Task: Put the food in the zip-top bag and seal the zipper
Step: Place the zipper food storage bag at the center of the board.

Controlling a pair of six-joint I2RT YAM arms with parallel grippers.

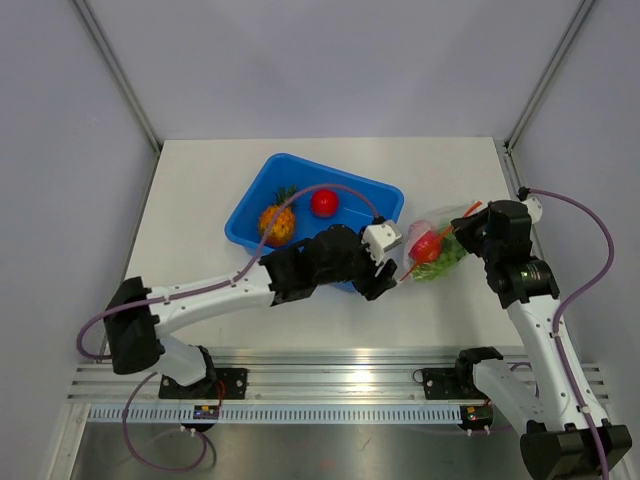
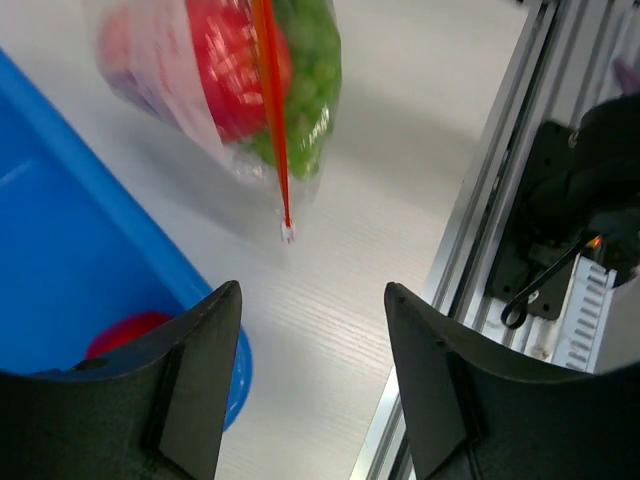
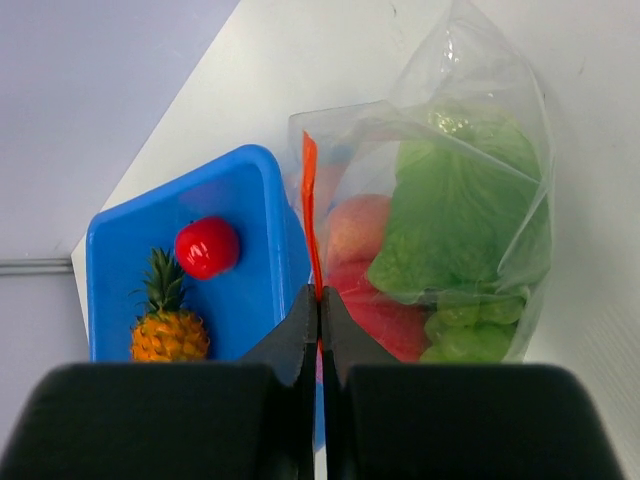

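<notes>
White bench [image 1: 200, 190]: bag [image 1: 441, 243] of cabbage [image 3: 450, 220] and red fruit [image 3: 385, 325] just right of blue tub [image 1: 250, 215] holding pineapple [image 1: 277, 222], right hand [image 3: 320, 300] pinched tight on zipper [image 3: 310, 220], left hand [image 2: 310, 295] wide open, empty.

Pineapple [image 1: 277, 222] in tub [image 1: 250, 205]; bag [image 1: 441, 246] right, maybe touching.

I'm driving what looks like a robotics lab cell: slotted aluminium rail [image 2: 500, 180] just right of my left fingers [image 2: 200, 380], white tabletop [image 2: 400, 150] under them, plain grey panels [image 1: 330, 60] and aluminium posts [image 1: 115, 70] beyond.
</notes>
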